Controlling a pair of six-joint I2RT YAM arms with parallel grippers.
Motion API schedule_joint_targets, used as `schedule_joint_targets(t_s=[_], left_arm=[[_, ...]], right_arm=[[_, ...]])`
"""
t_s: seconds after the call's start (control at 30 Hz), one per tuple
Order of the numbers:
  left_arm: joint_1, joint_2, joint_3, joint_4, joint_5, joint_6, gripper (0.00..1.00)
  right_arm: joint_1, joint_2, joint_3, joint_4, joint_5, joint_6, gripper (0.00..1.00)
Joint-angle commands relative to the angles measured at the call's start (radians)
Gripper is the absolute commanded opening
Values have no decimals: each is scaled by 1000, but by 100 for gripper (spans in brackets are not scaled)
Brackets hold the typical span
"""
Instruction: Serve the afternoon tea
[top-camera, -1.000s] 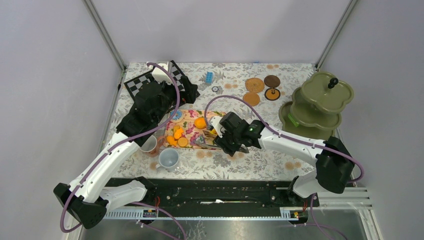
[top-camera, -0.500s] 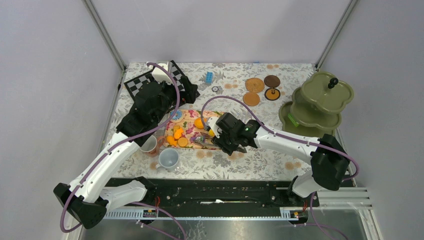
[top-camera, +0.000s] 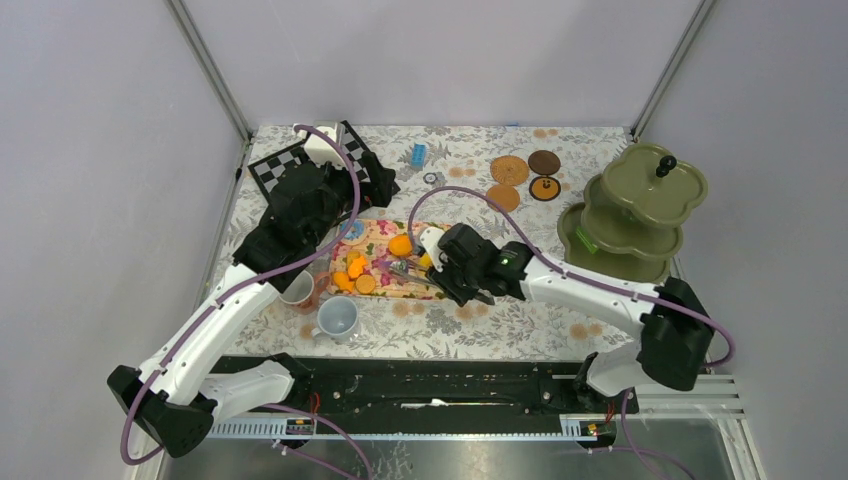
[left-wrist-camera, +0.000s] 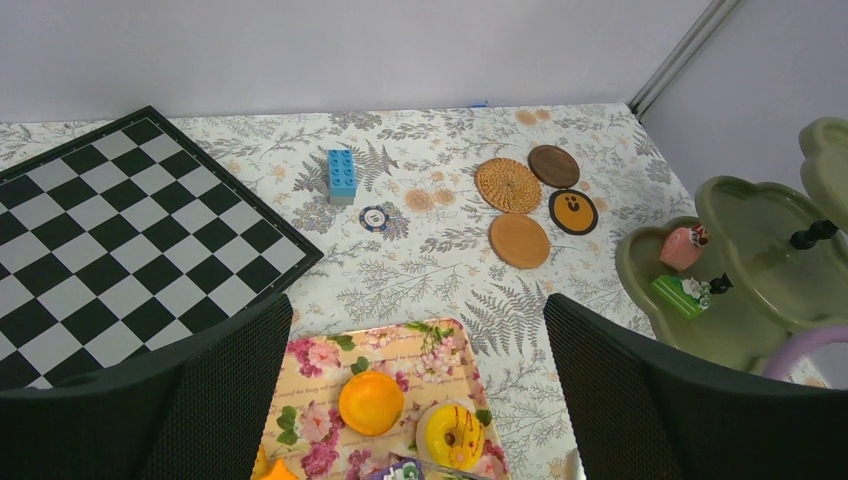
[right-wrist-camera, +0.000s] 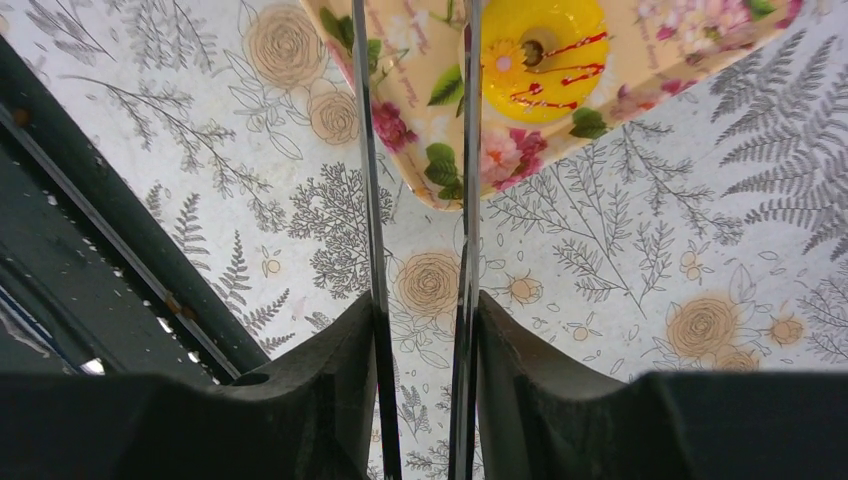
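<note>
Right wrist view tells it: right gripper (right-wrist-camera: 420, 330) clenched on the metal tongs (right-wrist-camera: 372, 200), blades running to twelve o'clock beside the yellow pastry (right-wrist-camera: 540, 50) on the floral mat (right-wrist-camera: 420, 100). Left wrist view: left gripper (left-wrist-camera: 415, 320) released, coasters (left-wrist-camera: 507, 185) at one o'clock.

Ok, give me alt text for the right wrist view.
The right gripper grips metal tongs, whose two blades reach toward a yellow iced donut on a floral tray lying on a leaf-print tablecloth.
</note>
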Motion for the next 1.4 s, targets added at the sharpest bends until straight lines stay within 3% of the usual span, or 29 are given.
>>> schedule_joint_targets(t_s=[0.0, 0.13, 0.3, 0.4, 0.5, 0.8, 1.03, 1.37], left_arm=[[4, 7, 13, 28, 8, 3, 99], [4, 7, 13, 27, 7, 3, 99], [4, 5, 14, 26, 9, 2, 99], [4, 5, 14, 26, 11, 1, 99], [4, 5, 13, 26, 12, 1, 99], [4, 11, 17, 24, 24, -5, 99], [4, 17, 17, 24, 24, -5, 99], [5, 20, 16, 25, 21, -5, 99]], right_arm=[[11, -122, -19, 91, 36, 41, 35], [11, -212, -72, 154, 155, 91, 35], [0, -303, -144, 190, 498, 208, 35], [-23, -328, -166, 128, 714, 396, 34], [-83, -338, -174, -24, 811, 622, 33], [-174, -385, -285, -288, 828, 1052, 33], [-274, -442, -364, -288, 841, 1180, 33], [-424, -424, -420, -217, 785, 1198, 33]])
